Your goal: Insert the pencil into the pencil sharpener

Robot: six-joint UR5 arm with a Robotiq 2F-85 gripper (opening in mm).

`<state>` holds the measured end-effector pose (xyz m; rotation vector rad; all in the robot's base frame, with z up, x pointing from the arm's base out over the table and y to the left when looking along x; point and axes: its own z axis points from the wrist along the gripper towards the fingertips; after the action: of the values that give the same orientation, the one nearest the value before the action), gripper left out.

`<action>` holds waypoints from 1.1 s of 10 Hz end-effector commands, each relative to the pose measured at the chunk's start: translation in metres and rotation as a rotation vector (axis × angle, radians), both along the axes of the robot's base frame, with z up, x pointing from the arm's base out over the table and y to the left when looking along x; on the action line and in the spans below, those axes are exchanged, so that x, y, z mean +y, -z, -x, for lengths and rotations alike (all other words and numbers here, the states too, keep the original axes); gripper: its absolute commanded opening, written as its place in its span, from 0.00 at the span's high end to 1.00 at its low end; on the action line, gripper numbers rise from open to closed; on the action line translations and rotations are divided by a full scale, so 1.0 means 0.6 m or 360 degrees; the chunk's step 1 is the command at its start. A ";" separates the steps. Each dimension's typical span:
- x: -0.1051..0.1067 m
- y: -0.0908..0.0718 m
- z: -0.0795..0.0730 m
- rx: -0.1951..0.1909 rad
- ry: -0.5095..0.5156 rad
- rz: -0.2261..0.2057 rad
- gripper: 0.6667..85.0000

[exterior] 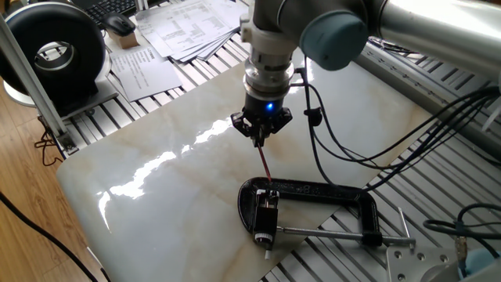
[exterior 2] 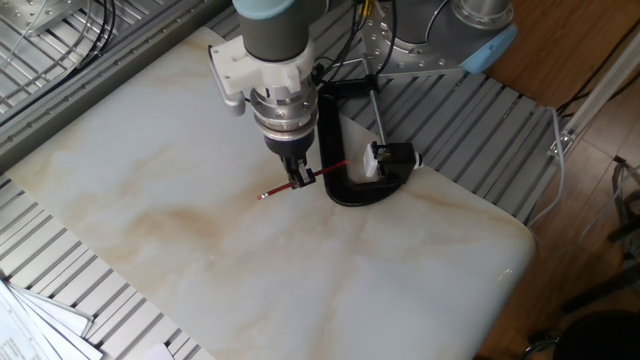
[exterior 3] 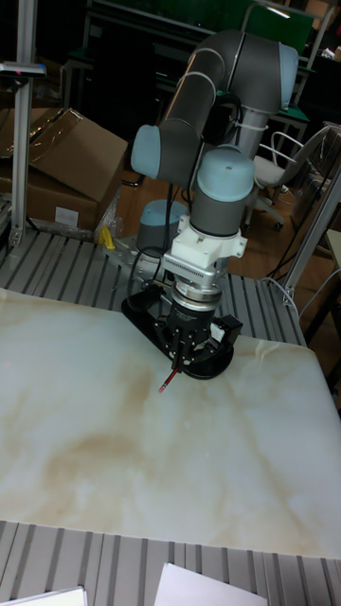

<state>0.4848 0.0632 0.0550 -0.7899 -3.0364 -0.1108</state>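
The thin dark red pencil [exterior: 266, 168] is held near its middle by my gripper [exterior: 261, 135], which is shut on it. It slants down from the fingers, and its free tip reaches the top bar of the black clamp [exterior: 313, 192]. Just beyond that tip the pencil sharpener [exterior: 266, 215], a small black block with metal parts and a whitish end, sits gripped in the clamp's mouth. From the other side, the pencil [exterior 2: 276, 191] lies nearly level, pointing from the gripper [exterior 2: 297, 181] toward the pencil sharpener [exterior 2: 390, 158]. In the tall view the gripper [exterior 3: 180, 360] hides most of the pencil [exterior 3: 169, 382].
The marble slab [exterior: 156, 180] carries the clamp near its corner. Black cables [exterior: 368, 149] hang from the arm beside the clamp. Papers [exterior: 180, 27] and a black round device [exterior: 55, 51] lie past the slab's far side. Slotted aluminium rails [exterior 2: 470, 120] surround the slab.
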 end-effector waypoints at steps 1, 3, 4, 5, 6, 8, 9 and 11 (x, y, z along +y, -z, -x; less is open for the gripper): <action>0.012 0.003 0.002 0.0001 0.0032 -0.0001 0.99; 0.015 0.005 0.007 0.0009 0.0041 0.0021 0.99; 0.014 0.005 0.012 0.0014 0.0038 0.0019 0.99; 0.013 0.007 0.017 0.0006 0.0039 0.0024 0.99; 0.012 0.008 0.020 0.0006 0.0041 0.0031 0.99; 0.009 0.006 0.028 0.0009 0.0041 0.0033 0.99; 0.009 0.009 0.029 0.0003 0.0036 0.0036 0.99; 0.013 0.008 0.030 0.0004 0.0039 0.0043 0.99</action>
<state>0.4685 0.0675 0.0493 -0.8174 -3.0355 -0.0582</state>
